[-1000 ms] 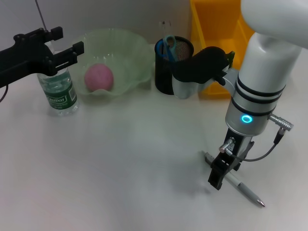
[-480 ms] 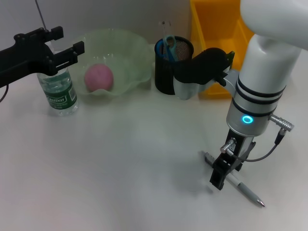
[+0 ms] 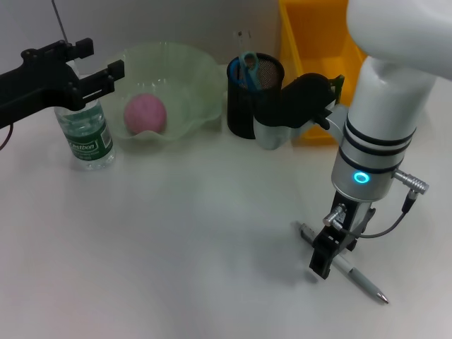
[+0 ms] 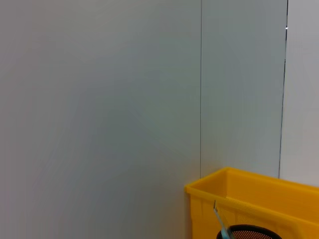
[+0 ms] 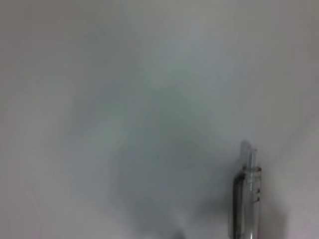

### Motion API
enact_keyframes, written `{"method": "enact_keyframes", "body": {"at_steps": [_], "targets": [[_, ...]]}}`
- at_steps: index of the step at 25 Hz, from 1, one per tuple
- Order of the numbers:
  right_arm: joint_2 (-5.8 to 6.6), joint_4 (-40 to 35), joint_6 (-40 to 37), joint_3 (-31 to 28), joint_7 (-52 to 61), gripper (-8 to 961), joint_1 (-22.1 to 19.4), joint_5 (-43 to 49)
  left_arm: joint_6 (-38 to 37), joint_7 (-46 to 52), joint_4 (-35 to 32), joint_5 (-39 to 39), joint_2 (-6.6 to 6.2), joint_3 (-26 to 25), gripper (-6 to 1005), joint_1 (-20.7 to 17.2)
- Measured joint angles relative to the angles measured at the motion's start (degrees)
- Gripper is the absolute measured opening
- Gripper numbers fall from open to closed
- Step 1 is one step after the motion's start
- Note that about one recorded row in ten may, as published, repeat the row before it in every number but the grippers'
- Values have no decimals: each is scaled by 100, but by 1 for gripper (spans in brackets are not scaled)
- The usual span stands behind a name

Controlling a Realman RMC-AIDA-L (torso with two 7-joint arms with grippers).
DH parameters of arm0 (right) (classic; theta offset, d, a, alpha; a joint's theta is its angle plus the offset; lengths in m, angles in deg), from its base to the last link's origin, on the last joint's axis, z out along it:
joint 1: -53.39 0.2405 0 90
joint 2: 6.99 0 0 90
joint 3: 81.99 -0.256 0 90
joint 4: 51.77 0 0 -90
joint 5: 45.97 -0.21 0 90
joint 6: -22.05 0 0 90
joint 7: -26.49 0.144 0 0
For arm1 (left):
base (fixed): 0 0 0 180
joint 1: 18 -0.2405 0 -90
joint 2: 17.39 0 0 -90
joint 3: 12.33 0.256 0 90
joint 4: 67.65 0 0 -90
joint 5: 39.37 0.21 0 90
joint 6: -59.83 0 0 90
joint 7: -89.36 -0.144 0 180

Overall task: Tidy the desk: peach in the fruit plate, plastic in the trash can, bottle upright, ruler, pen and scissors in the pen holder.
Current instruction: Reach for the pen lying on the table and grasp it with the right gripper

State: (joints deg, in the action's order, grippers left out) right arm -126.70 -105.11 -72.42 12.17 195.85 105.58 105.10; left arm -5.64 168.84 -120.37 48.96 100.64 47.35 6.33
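A silver pen (image 3: 353, 274) lies flat on the white desk at the front right. My right gripper (image 3: 325, 258) points straight down onto its middle; the right wrist view shows the pen's clip end (image 5: 246, 201) close below. The pink peach (image 3: 145, 113) rests in the green fruit plate (image 3: 191, 70). The bottle (image 3: 86, 138) stands upright at the left, its top hidden behind my left gripper (image 3: 95, 62), which is open. Blue-handled scissors (image 3: 247, 62) and a clear ruler (image 3: 243, 37) stick out of the black mesh pen holder (image 3: 244, 106). The bottle is plastic.
The yellow trash can (image 3: 314, 42) stands at the back right, right beside the pen holder; its rim (image 4: 249, 181) also shows in the left wrist view. My right arm's black and grey elbow (image 3: 289, 106) hangs in front of the holder and the bin.
My right gripper has shifted slightly to the right over the pen. The left arm, bottle, peach and holder have not moved.
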Motion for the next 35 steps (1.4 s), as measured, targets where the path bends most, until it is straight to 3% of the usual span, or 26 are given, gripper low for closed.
{"method": "enact_keyframes", "body": {"at_steps": [10,20,35], "targets": [[0,-1,-7,6,0,624,24,1,-3,-3,-6,-3,0,0,663,-25],[0,71,-47,6,0,443,42,1,-23,-3,-10,-5,0,0,663,-25],[0,197,-38,15,0,439,113,4,-62,-3,-10,-9,-4,0,663,-34]]}}
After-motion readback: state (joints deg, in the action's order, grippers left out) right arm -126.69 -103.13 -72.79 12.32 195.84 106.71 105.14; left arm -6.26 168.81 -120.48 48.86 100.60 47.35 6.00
